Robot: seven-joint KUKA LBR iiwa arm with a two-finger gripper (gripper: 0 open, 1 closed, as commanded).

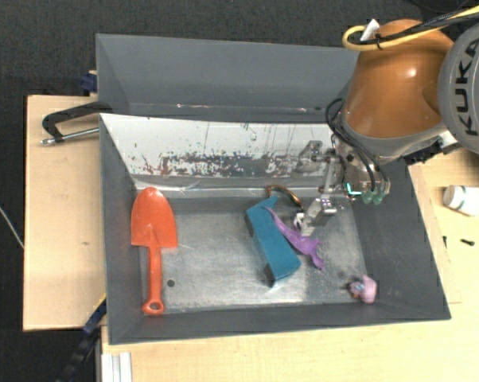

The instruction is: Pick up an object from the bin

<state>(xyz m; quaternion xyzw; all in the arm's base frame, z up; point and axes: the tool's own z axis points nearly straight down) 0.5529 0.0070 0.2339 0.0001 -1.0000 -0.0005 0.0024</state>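
The gripper (309, 218) hangs right of centre over the upper end of a purple strip-like toy (301, 243). The toy lies diagonally, upper-left to lower-right, against a blue block (271, 245). Whether the gripper is open or closed cannot be told.

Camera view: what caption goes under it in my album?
Robot gripper hovers over a purple toy beside a blue block; orange shovel lies left.

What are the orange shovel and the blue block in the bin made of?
The orange shovel looks like moulded plastic: one even bright colour, smooth, slightly glossy. The blue block seems matte, perhaps foam or dull plastic; it shows no shine, so that stays open.
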